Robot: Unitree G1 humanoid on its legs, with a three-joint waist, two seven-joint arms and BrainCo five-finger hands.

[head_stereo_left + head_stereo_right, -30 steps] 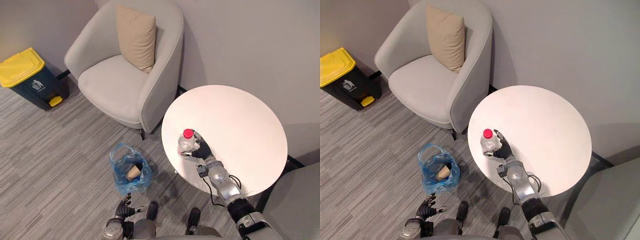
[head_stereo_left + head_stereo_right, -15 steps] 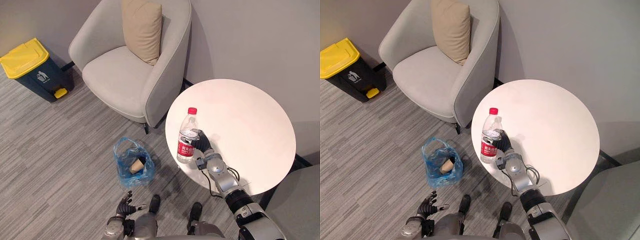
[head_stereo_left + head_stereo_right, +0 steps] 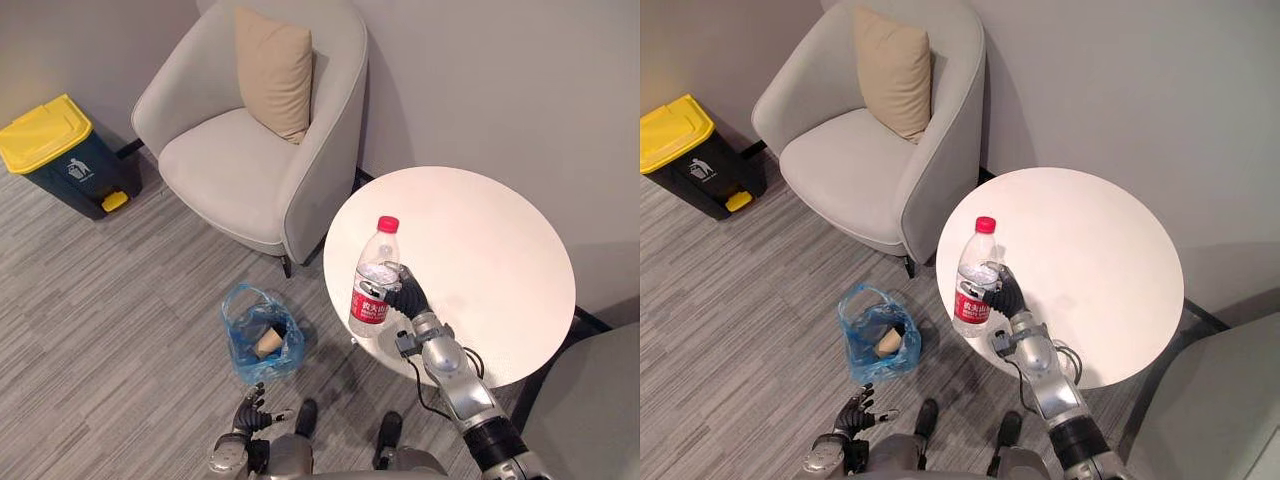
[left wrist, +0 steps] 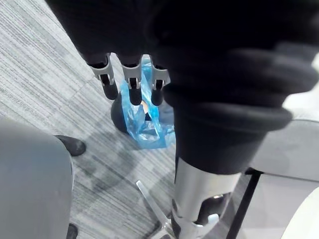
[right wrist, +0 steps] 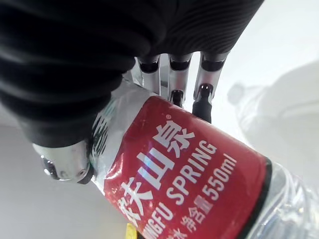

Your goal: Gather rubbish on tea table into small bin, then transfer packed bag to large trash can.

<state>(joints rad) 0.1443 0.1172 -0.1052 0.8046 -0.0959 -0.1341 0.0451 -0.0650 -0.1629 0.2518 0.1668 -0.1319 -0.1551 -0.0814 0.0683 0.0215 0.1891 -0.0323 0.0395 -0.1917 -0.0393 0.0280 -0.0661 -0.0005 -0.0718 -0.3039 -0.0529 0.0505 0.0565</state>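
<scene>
- We have lifted the bottle [image 3: 376, 270] off the table [image 3: 490, 240], right hand [image 3: 408, 292] wrapped round it.
- It hangs at the table's edge; the bin [image 3: 240, 355] looks like our next stop.
- Left hand [image 3: 250, 412] idles, fingers loose.

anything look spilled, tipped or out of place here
Nothing stands out. The capped bottle is upright in the right hand at the edge of the table, with no spill visible. The blue-bagged small bin stands on the floor holding a paper cup, and the large trash can has its lid shut.
</scene>
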